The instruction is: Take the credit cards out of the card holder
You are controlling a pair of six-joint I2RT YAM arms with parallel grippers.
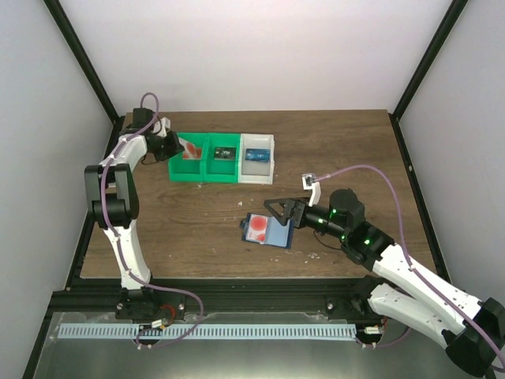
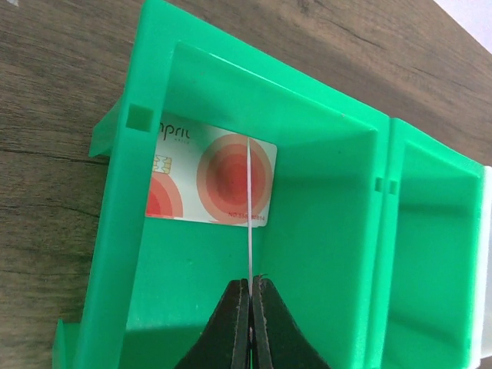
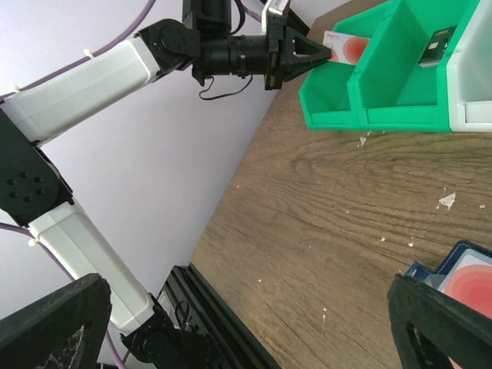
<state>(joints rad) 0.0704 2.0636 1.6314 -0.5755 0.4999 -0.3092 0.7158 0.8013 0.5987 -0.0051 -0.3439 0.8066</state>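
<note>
Holding the black two-finger right gripper out from the near right edge, jaws standing wide apart and gripping nothing, with its dark fingers sitting at opposite bottom corners of the right wrist view. Hanging that gripper at the right end of the flat dark navy rectangular card holder, itself lying on the brown wooden table near the middle; well above the holder, not touching it. Showing, in the holder's left half beside the paler blue panel, a whitish-pink credit card with a big red round spot.

Farther back on the left, pinching a thin second credit card edge-on between the closed fingers of the left gripper, at the left compartment of the bright green plastic bin. Showing a third credit card inside that compartment, red rings facing the left wrist camera. Showing also a small dark item in the green middle compartment. Finding a white plastic bin against the green bin's right side, holding a small blue item.
</note>
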